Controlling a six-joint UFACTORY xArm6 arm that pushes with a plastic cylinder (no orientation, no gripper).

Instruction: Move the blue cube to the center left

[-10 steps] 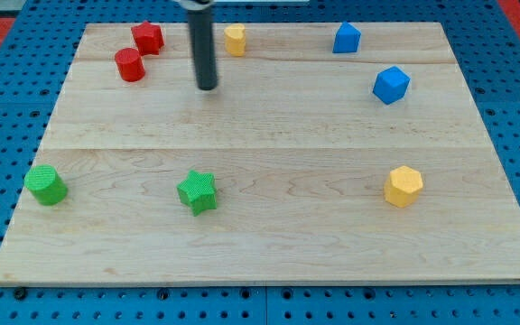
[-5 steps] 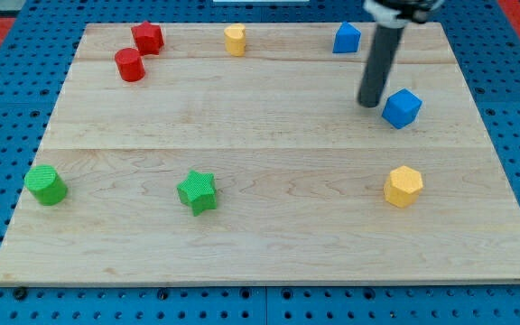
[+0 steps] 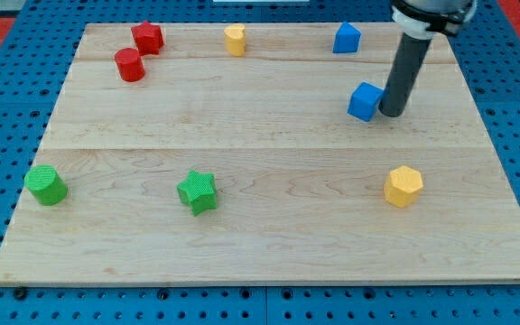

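Observation:
The blue cube [image 3: 365,101] lies on the wooden board [image 3: 269,217] at the view's right, a little above the middle row. My tip [image 3: 392,112] stands right against the cube's right side, touching it. The dark rod rises from there to the view's top right.
A second blue block with a peaked top [image 3: 347,38] sits at the top right. A yellow block [image 3: 235,40] is at top centre, two red blocks [image 3: 147,37] [image 3: 130,65] at top left. A green cylinder [image 3: 45,185], a green star [image 3: 197,191] and a yellow hexagonal block [image 3: 403,186] lie along the lower row.
My tip crossed from the top left to the cube's right side. The blue cube has slid left and slightly down from its first spot.

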